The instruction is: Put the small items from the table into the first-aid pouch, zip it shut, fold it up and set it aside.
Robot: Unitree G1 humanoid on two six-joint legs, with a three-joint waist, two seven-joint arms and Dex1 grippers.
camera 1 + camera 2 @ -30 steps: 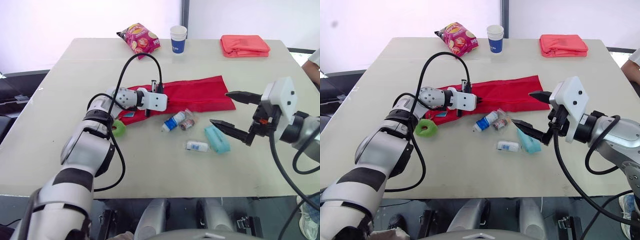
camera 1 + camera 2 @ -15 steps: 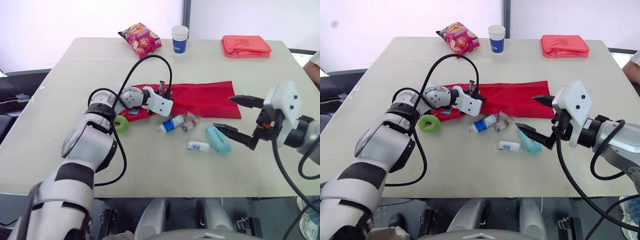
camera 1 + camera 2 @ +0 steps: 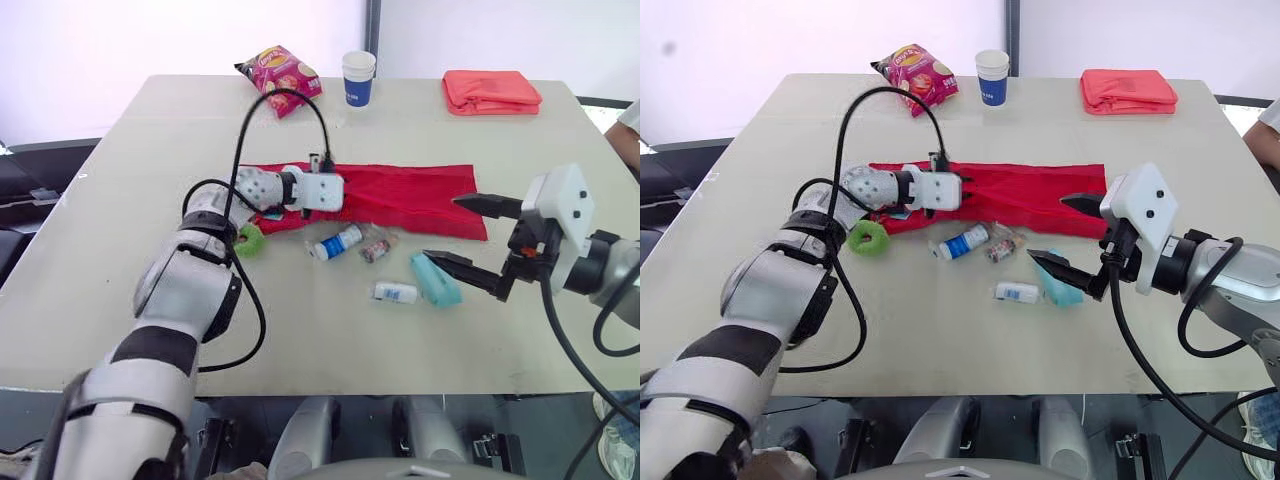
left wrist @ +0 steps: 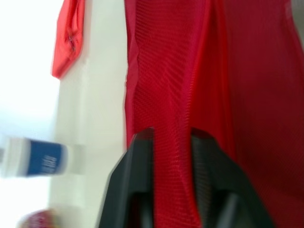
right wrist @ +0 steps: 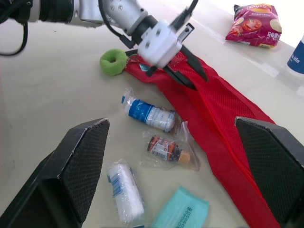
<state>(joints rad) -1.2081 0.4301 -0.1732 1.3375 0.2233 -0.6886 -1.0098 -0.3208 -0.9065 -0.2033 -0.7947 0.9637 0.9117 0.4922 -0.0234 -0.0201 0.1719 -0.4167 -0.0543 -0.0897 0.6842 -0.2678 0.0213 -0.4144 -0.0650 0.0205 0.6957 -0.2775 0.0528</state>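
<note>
Pale grey table (image 3: 120, 330) under bright light, and the red mesh first-aid pouch (image 3: 410, 195) lies unfolded flat across its middle. Left claw (image 4: 173, 134) is right down on the pouch's near-left end, its two black fingers (image 4: 137, 161) pressed onto a raised fold of the red mesh between them: that's a pinch on the fabric. Just behind that claw's wrist, off the pouch's end, sits a green ring (image 3: 248, 240).

Over to the right claw (image 3: 440, 228): fingers (image 5: 76, 166) spread wide, nothing in them, hovering above the table just off the pouch's right end. Directly beneath its lower finger lies a teal packet (image 3: 435, 278), and just beside that, on the side toward the left claw, a white roll (image 3: 393, 292).

Between the two claws, close along the pouch's front edge, a blue-and-white bottle (image 3: 336, 242) lies on its side with a small clear sachet (image 3: 375, 245) touching it.

Far beyond both claws, along the back edge: a crisp bag (image 3: 280, 72), a paper cup (image 3: 358, 77) and a folded coral pouch (image 3: 492, 90).
</note>
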